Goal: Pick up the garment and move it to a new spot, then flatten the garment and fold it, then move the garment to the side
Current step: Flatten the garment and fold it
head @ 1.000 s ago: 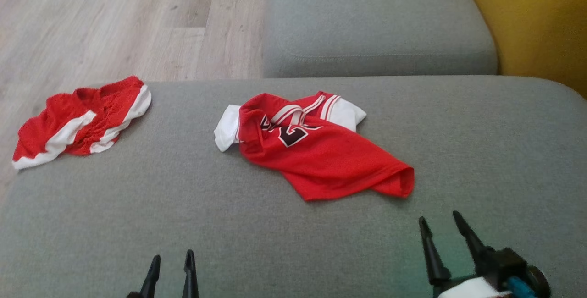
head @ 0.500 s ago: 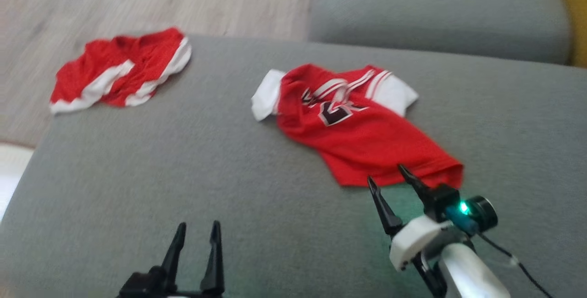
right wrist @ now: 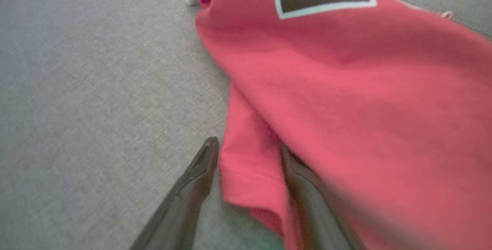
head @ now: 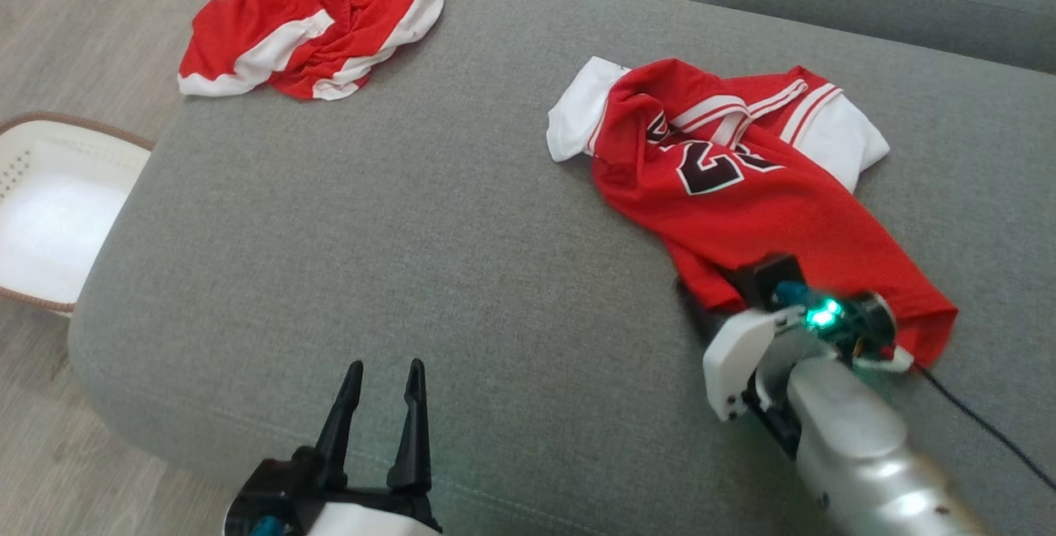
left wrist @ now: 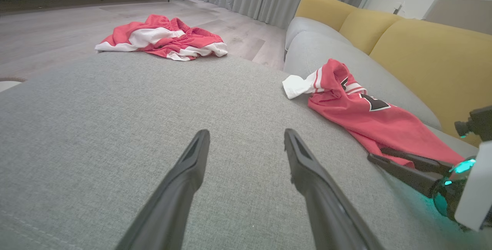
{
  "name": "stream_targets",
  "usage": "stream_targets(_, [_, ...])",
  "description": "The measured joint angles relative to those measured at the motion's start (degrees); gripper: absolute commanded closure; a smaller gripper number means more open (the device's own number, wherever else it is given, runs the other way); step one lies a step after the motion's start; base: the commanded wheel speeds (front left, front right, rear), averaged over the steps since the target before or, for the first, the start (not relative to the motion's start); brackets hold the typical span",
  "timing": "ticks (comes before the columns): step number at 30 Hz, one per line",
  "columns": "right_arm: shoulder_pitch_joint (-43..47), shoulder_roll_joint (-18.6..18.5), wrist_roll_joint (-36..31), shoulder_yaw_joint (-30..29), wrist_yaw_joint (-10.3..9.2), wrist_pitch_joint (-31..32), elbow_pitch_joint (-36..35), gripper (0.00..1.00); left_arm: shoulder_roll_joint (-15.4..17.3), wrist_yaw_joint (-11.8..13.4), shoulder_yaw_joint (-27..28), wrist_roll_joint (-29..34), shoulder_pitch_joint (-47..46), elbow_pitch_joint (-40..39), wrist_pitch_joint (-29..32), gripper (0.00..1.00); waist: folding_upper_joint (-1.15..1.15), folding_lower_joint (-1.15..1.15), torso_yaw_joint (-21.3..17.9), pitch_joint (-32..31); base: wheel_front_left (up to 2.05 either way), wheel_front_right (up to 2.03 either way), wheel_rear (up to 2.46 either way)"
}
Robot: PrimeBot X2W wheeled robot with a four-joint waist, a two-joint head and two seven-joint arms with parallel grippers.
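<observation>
The jersey (head: 742,206) lies crumpled on the right half of the grey sofa cushion (head: 412,231). Its long axis runs from the collar at the far end to the hem at the near end. The right gripper (right wrist: 248,148) is at that hem. The left gripper (head: 384,371) hovers well apart to the left, fingers spread, holding nothing. I judge the right arm to be the one to lift. In the head view the wrist housing covers the contact. The right wrist view resolves it: fingers apart, straddling a fold of hem, not clamped.
</observation>
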Motion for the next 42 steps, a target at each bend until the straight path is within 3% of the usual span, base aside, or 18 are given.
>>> stream_targets(1, [-1.1, 0.0, -0.4, -0.5, 0.0, 0.2, 0.8, 1.0, 0.0, 0.0, 0.0, 0.0, 0.0, 0.1, 0.0, 0.0, 0.0, 0.0, 0.2, 0.1, 0.0, 0.0, 0.0])
stream_targets(7, [-2.0, -0.1, 0.6, -0.9, 0.0, -0.9, 2.3, 1.0, -0.1, 0.1, 0.2, 0.0, 0.0, 0.3, -0.5, 0.0, 0.0, 0.0, -1.1, -1.1, 0.0, 0.0, 0.0])
stream_targets(14, [-2.5, -0.3, 4.3, 2.1, 0.0, -4.2, -5.1, 1.0, 0.4, 1.0, 0.8, -0.1, 0.1, 0.3, -0.5, 0.0, 0.0, -0.01, -4.5, -4.1, 0.0, 0.0, 0.0])
stream_targets(21, [-1.4, -2.0, 6.8, 4.6, 0.0, -3.5, -20.5, 1.0, 1.6, 1.7, 1.6, -0.1, 1.7, -0.4, -0.3, 0.0, 0.0, -0.01, -9.1, -8.0, 0.0, 0.0, 0.0])
stream_targets(28, [9.0, -10.7, 9.5, 7.2, 0.0, 6.0, -44.1, 1.0, 2.3, 2.6, 1.8, -0.1, 2.8, -2.5, 0.6, 0.0, 0.0, -0.01, -13.9, -10.4, 0.0, 0.0, 0.0])
stream_targets(33, [19.9, -16.6, 10.1, 3.8, 0.0, 14.4, -57.8, 1.0, 2.7, 3.1, 1.8, -0.1, 2.8, -3.3, 0.6, 0.0, 0.0, -0.01, -15.7, -10.5, 0.0, 0.0, 0.0])
stream_targets(36, [26.2, -17.0, 11.4, 4.1, 0.0, 17.9, -61.2, 1.0, 2.9, 3.1, 1.8, -0.1, 2.9, -3.4, 1.1, 0.0, 0.0, -0.01, -16.0, -10.1, 0.0, 0.0, 0.0])
stream_targets(40, [32.2, -15.9, 11.5, 6.3, 0.0, 18.7, -58.4, 1.0, 3.1, 3.1, 1.8, -0.1, 2.9, -3.4, 1.1, 0.0, 0.0, -0.01, -16.1, -9.7, 0.0, 0.0, 0.0])
stream_targets(42, [32.9, -15.5, 11.1, 7.0, 0.0, 18.0, -57.0, 0.38, 3.1, 3.1, 1.8, -0.1, 2.9, -3.4, 1.1, 0.0, 0.0, -0.01, -16.1, -9.7, 0.0, 0.0, 0.0])
